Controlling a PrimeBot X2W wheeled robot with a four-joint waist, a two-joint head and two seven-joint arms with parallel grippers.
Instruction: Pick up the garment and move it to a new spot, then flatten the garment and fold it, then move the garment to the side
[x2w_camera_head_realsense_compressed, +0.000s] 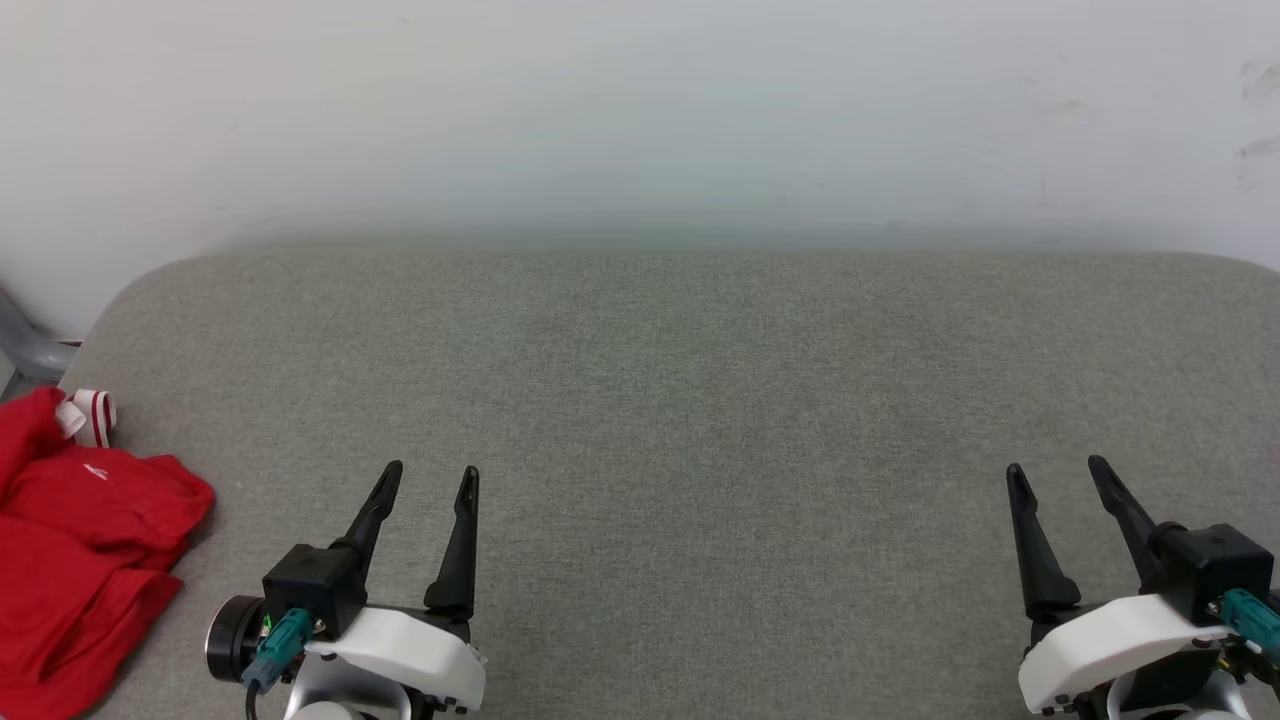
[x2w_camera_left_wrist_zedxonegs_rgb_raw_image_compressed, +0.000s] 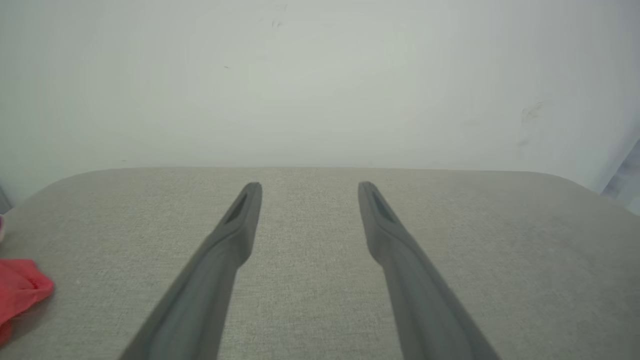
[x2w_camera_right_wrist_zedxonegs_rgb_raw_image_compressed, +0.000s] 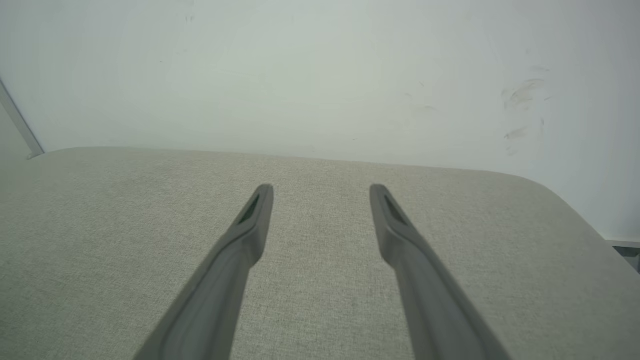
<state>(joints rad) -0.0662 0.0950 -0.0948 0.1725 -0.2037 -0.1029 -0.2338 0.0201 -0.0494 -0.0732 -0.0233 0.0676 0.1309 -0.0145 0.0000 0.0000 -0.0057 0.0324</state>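
The garment (x2w_camera_head_realsense_compressed: 80, 540) is a bright red crumpled heap at the left edge of the grey fabric surface (x2w_camera_head_realsense_compressed: 700, 400), with a bit of white red-striped trim at its top. A corner of the garment (x2w_camera_left_wrist_zedxonegs_rgb_raw_image_compressed: 20, 292) shows at the left edge of the left wrist view. My left gripper (x2w_camera_head_realsense_compressed: 432, 475) stands open to the right of the heap, apart from it, with nothing between its fingers. My right gripper (x2w_camera_head_realsense_compressed: 1057, 468) is open at the lower right, far from the garment. Both pairs of fingers hover over bare fabric, the left gripper (x2w_camera_left_wrist_zedxonegs_rgb_raw_image_compressed: 309, 187) and right gripper (x2w_camera_right_wrist_zedxonegs_rgb_raw_image_compressed: 321, 190) spread wide.
A white wall (x2w_camera_head_realsense_compressed: 640, 110) rises right behind the grey surface. The surface has rounded far corners. A grey metal piece (x2w_camera_head_realsense_compressed: 25, 345) stands at the far left beside the wall. A wide stretch of fabric lies between the two grippers.
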